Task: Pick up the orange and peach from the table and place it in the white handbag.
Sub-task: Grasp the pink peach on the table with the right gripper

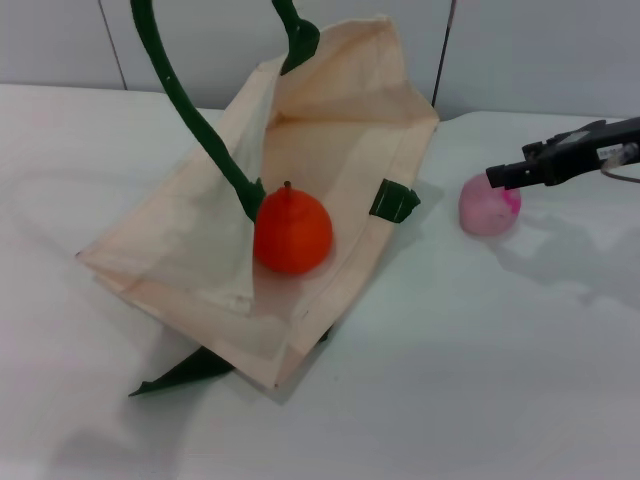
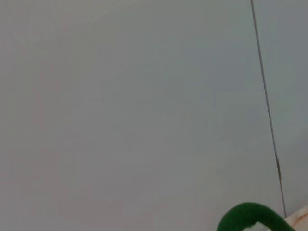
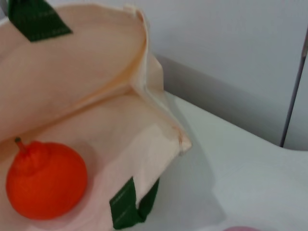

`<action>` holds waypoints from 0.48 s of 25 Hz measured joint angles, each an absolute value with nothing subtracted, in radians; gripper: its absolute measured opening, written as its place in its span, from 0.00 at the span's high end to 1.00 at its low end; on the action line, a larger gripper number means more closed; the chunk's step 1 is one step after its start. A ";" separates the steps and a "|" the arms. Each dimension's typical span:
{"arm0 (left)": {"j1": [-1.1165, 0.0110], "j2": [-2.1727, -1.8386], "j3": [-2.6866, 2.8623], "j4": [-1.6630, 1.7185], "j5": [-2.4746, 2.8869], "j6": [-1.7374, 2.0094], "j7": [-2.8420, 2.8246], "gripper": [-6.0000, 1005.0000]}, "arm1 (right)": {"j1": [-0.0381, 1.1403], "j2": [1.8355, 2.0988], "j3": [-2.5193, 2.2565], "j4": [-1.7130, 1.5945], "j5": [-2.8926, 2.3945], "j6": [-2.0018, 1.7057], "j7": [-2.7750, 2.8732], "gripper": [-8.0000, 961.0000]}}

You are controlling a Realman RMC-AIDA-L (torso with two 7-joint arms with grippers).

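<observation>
The white handbag (image 1: 330, 140) lies on the table with its mouth held open. One green handle (image 1: 185, 100) rises out of the top of the head view. The orange (image 1: 292, 232) rests inside the bag's mouth on the lower panel; it also shows in the right wrist view (image 3: 45, 179). The peach (image 1: 488, 208) sits on the table to the right of the bag. My right gripper (image 1: 505, 175) reaches in from the right, just above the peach's top edge. A sliver of the peach (image 3: 240, 228) shows in the right wrist view. The left gripper is out of view; the left wrist view shows only a bit of green handle (image 2: 250, 216).
A green tab (image 1: 394, 201) sticks out of the bag's right edge, near the peach. A second green handle (image 1: 185, 372) lies flat under the bag's near corner. A grey wall (image 1: 520, 50) stands behind the white table (image 1: 480, 360).
</observation>
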State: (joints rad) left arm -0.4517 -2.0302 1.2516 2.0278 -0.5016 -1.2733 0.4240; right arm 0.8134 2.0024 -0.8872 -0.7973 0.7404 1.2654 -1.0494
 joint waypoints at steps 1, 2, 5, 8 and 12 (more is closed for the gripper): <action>-0.453 -2.030 1.252 2.028 -0.502 -1.273 0.424 0.88 | 0.821 2.006 -0.886 -0.795 0.720 1.261 -1.043 0.17; -0.454 -2.030 1.252 2.028 -0.502 -1.273 0.424 0.88 | 0.830 2.010 -0.886 -0.794 0.699 1.254 -1.033 0.17; -0.454 -2.029 1.252 2.028 -0.502 -1.273 0.426 0.88 | 0.856 2.019 -0.894 -0.780 0.638 1.231 -1.003 0.17; -0.454 -2.029 1.252 2.027 -0.502 -1.273 0.426 0.88 | 0.874 2.019 -0.896 -0.755 0.611 1.218 -0.985 0.16; -0.454 -2.029 1.252 2.027 -0.502 -1.276 0.427 0.88 | 0.877 2.017 -0.894 -0.739 0.608 1.213 -0.983 0.16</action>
